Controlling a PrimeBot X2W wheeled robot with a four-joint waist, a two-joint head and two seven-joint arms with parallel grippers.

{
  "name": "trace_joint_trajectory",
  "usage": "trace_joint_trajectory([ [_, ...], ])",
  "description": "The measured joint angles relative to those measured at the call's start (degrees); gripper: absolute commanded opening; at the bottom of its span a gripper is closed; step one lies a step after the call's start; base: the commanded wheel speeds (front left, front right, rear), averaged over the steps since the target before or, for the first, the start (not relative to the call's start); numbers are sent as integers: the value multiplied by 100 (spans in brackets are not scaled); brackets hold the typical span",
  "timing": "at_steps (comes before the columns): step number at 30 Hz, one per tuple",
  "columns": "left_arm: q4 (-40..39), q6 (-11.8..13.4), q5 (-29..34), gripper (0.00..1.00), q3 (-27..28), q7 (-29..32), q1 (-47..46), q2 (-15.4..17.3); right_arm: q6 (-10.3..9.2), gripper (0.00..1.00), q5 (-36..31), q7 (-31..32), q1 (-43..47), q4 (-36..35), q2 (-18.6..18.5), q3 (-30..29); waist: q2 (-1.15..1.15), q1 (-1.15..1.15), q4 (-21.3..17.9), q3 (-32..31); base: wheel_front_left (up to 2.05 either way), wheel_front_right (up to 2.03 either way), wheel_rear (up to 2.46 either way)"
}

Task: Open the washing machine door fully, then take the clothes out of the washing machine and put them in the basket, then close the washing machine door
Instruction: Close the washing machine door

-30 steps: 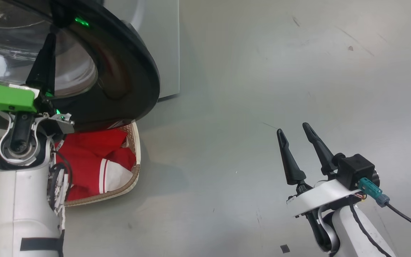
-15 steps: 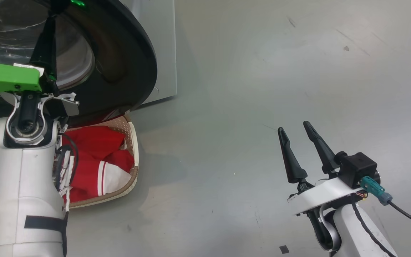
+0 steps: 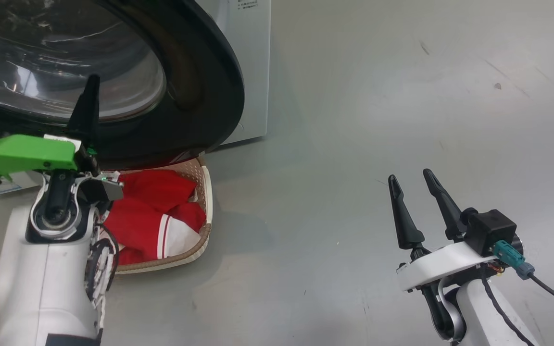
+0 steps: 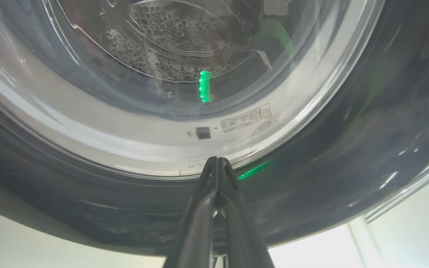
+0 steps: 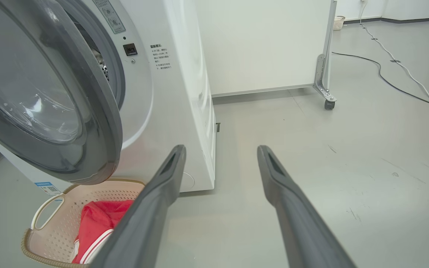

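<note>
Your left gripper (image 4: pixel 217 163) has its jaws pressed together and holds nothing. Its tips point at the washing machine door (image 3: pixel 200 96), on the black ring just below the glass bowl; contact cannot be confirmed. The door stands ajar from the washing machine (image 5: pixel 184 93). Your right gripper (image 3: pixel 409 175) has its jaws apart, empty, over the floor (image 3: pixel 354 120), well apart from the door. The clothes (image 3: pixel 147 211) lie in the basket (image 3: pixel 208 192), beneath the door's lower edge.
</note>
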Motion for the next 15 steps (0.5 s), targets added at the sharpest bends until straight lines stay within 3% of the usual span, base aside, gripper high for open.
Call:
trace_joint_trajectory([
  [9, -624, 0, -296, 0, 26, -64, 950, 3, -4, 100, -98, 0, 183, 107, -44, -155, 0, 0, 392, -229, 0, 0, 0],
  [12, -808, -1, -411, 27, 29, -109, 1296, 5, -5, 100, -100, 0, 248, 130, -53, -202, 0, 0, 524, -325, 0, 0, 0],
  [14, -959, -1, -501, 29, 27, -111, 1529, 7, -4, 100, -101, 0, 261, 151, -59, -214, 0, 0, 605, -398, 0, 0, 0],
  [15, -1021, -1, -578, 37, 31, -151, 1633, 7, -4, 100, -103, 0, 275, 159, -65, -216, 0, 0, 642, -435, 0, 0, 0],
])
